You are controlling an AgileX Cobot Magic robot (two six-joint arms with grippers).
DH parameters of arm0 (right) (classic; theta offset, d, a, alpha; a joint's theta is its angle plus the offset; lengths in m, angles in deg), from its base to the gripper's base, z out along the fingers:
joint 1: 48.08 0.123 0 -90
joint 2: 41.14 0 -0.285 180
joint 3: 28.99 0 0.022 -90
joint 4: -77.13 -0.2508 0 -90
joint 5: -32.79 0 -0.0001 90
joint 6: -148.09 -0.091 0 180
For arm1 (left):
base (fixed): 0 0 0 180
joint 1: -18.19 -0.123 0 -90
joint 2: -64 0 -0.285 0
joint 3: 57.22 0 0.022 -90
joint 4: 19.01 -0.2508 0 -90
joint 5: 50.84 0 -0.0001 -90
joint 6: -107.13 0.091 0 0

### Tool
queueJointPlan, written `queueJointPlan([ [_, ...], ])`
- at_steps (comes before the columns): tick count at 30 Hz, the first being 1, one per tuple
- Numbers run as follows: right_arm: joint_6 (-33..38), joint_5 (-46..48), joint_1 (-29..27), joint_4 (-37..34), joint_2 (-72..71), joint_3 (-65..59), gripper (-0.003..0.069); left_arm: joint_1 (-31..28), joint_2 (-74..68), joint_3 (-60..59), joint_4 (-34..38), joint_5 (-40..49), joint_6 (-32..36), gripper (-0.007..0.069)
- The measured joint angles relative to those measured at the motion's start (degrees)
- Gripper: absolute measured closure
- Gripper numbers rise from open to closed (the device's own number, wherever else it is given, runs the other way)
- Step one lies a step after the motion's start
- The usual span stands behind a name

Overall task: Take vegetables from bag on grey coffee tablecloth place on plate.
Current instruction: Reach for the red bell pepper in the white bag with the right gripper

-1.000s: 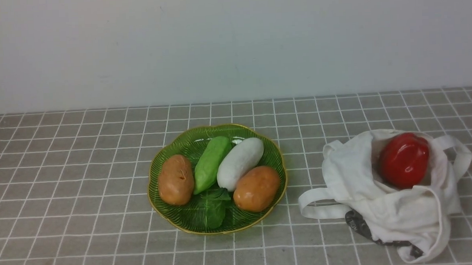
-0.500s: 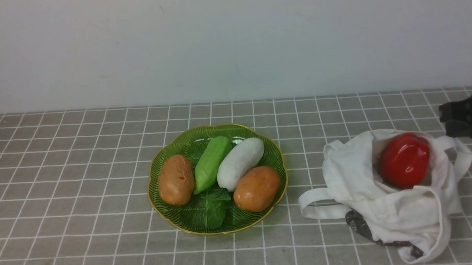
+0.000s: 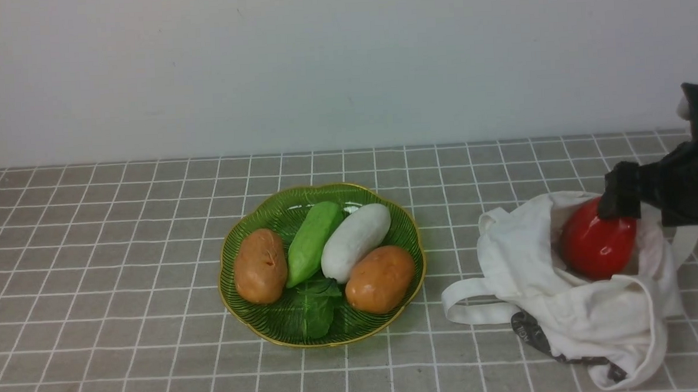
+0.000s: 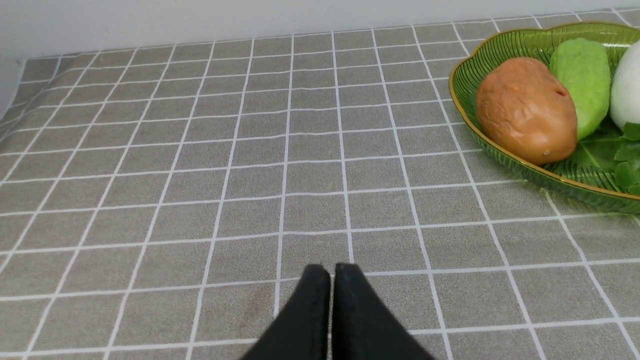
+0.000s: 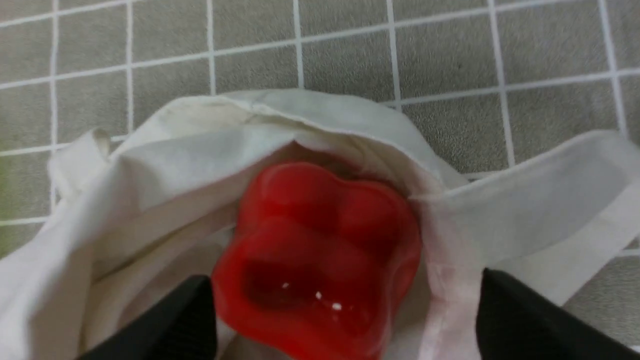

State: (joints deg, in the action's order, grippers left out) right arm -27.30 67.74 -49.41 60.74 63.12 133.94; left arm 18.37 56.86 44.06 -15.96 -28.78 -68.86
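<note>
Glossy lobed pepper (image 5: 320, 260) in soft cloth bag (image 3: 572, 310), right claw (image 5: 347, 310) spread wide, left claw (image 4: 332, 280) clenched, seemingly matte black.

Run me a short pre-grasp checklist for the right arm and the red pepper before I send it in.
1. Right hand open: ok, fingers well apart.
2. Red pepper between the fingers: ok, the wrist view shows a finger to either side of it.
3. Pepper exposed at the mouth of the white bag: ok.
4. Bag cloth clear of the fingers' path: cannot tell, folds lie close around the pepper.
5. Room on the green plate: cannot tell, potatoes, a green piece and a white piece take up much of it.
</note>
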Motion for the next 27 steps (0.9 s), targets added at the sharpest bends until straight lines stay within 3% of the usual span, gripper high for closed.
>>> queueJointPlan([
  [5, 0.0, -1.2, 0.0, -1.2, 2.1, 0.0, -0.0031, 0.0, 0.0, 0.0, 0.0, 0.0, 0.0, 0.0629],
  [17, 2.3, -3.0, 4.3, -1.7, 2.1, 0.1, -0.0032, 0.0, 0.0, 0.0, 0.0, 0.0, 0.0, 0.0629],
  [27, 1.3, -7.8, 4.4, 0.1, 3.2, 0.1, -0.0032, 0.0, 0.0, 0.0, 0.0, 0.0, 0.0, 0.0629],
])
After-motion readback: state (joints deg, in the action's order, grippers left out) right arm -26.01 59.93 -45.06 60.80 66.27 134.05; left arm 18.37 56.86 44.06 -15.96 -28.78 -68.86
